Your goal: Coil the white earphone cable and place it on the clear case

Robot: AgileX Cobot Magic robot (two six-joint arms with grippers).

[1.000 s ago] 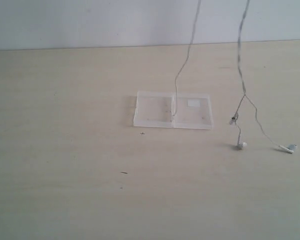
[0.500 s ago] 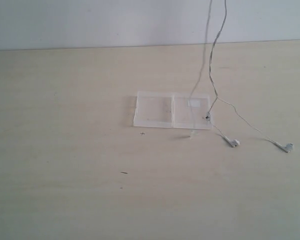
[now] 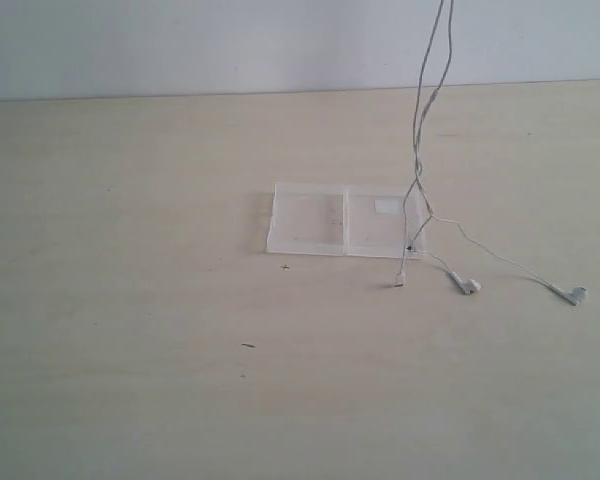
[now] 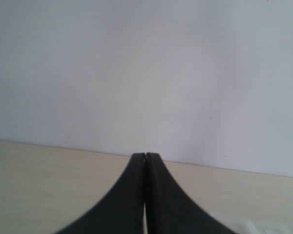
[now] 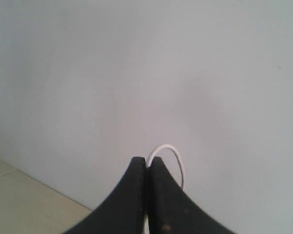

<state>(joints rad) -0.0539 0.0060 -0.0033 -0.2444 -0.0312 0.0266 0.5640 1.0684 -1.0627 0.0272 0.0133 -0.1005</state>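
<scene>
earphone cable (image 3: 417, 165) cut off at top; right hand (image 5: 147, 163) pinches it; left hand (image 4: 145, 155) closed.

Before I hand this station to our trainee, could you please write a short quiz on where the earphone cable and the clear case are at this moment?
1. True or false: both earbuds lie on the clear case.
2. What shows at the tips of the right gripper? A) a loop of white cable B) an earbud C) nothing
3. Fill in: in the exterior view, the cable's two strands rise out of the ___ edge.
Key: 1 false, they lie on the table, off the case; 2 A; 3 top.
</scene>
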